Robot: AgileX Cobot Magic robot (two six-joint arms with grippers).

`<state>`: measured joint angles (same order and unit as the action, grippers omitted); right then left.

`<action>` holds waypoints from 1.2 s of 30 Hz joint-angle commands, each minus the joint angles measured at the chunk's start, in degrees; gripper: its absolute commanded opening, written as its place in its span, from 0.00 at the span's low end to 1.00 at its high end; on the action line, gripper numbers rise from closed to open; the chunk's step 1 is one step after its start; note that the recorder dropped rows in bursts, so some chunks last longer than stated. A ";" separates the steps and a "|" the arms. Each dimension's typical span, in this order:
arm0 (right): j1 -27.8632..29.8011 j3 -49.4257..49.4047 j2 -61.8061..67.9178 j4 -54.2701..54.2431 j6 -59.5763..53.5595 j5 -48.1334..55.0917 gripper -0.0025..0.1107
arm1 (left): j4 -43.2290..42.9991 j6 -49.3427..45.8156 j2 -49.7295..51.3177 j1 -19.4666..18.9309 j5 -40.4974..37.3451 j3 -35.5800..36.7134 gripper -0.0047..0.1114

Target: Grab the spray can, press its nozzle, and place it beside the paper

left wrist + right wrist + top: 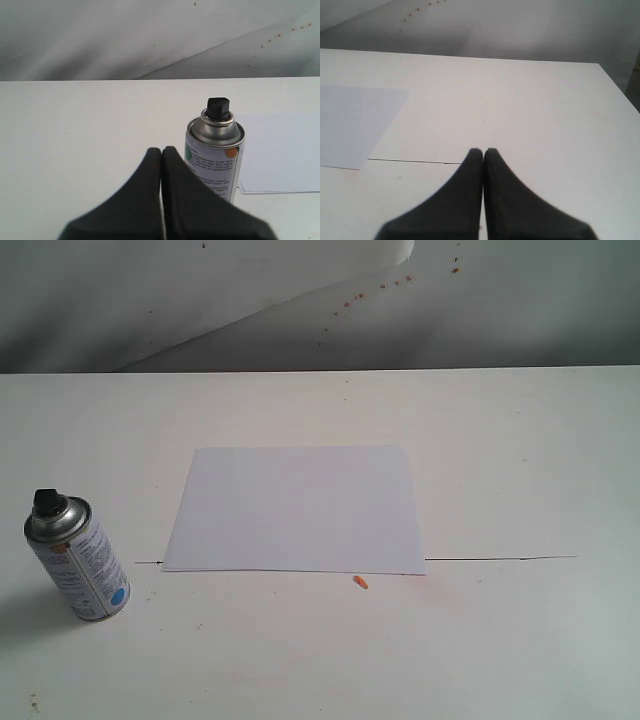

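The spray can (78, 558) stands upright on the white table (500, 640) at the left, its black nozzle (45, 502) on top. It is a little left of the paper (298, 508), which lies flat in the middle. In the left wrist view the spray can (216, 150) with its nozzle (218, 108) stands just beyond my left gripper (162, 150), which is shut and empty, and a corner of the paper (280, 155) shows behind. My right gripper (483, 151) is shut and empty over bare table, with the paper (355, 122) off to one side. Neither gripper shows in the exterior view.
A thin dark line (500, 560) runs across the table along the paper's near edge. A small orange speck (360, 582) lies just in front of the paper. A grey wall (520, 310) stands behind the table's far edge.
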<state>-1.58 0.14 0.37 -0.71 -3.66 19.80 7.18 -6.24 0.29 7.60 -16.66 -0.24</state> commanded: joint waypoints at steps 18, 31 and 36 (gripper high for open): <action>0.42 -0.14 -0.37 0.71 -0.17 -0.23 0.02 | -0.51 0.02 -0.29 0.36 0.39 0.24 0.04; 0.42 -0.14 -0.37 0.71 -0.17 -0.23 0.02 | 6.66 3.81 -0.29 0.36 18.04 0.24 0.04; 0.42 -0.14 -0.37 0.71 -0.17 -0.23 0.02 | 9.77 4.49 -0.29 0.36 30.43 0.24 0.04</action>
<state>-1.58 0.14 0.37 -0.71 -3.66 19.80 15.99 -2.37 0.24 7.60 10.92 -0.24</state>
